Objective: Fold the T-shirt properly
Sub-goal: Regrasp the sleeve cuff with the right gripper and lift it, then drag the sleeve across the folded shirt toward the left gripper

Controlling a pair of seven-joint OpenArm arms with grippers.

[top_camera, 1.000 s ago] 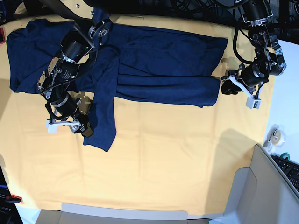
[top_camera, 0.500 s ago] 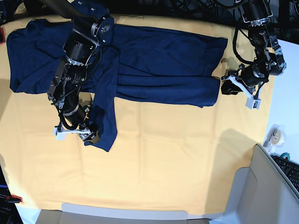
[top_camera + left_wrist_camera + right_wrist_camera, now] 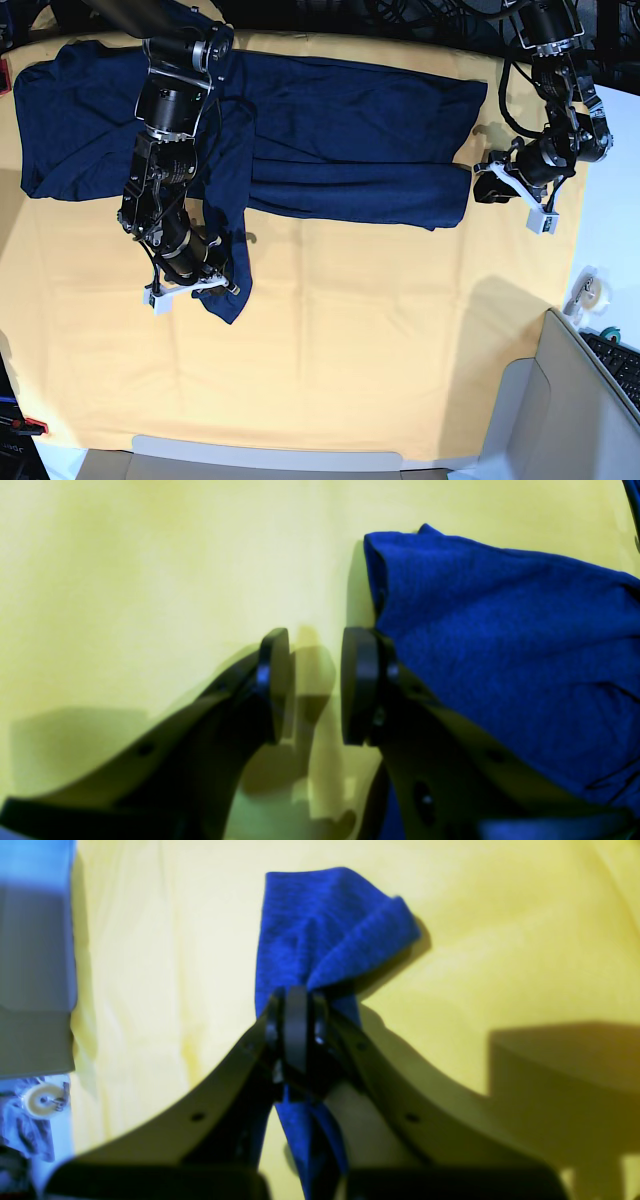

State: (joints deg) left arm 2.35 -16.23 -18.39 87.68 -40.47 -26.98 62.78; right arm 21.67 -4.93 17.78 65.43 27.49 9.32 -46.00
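Moved: my right gripper (image 3: 195,288) came down to the sleeve end and pinched shut on it.
Right grip: jaws closed on sleeve cloth.
Left gripper (image 3: 315,685): half open, empty, beside the hem.
Shirt: dark navy-blue long-sleeved knit T-shirt (image 3: 340,130) lies across yellow table cloth (image 3: 360,350).
Progress: early; sleeve and body folds remain, I judge.

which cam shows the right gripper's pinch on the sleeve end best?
Right wrist: the right gripper is shut on the T-shirt sleeve end, seen close up. Base shows it small at the sleeve tip. Left wrist shows only the left gripper, open beside the fabric.
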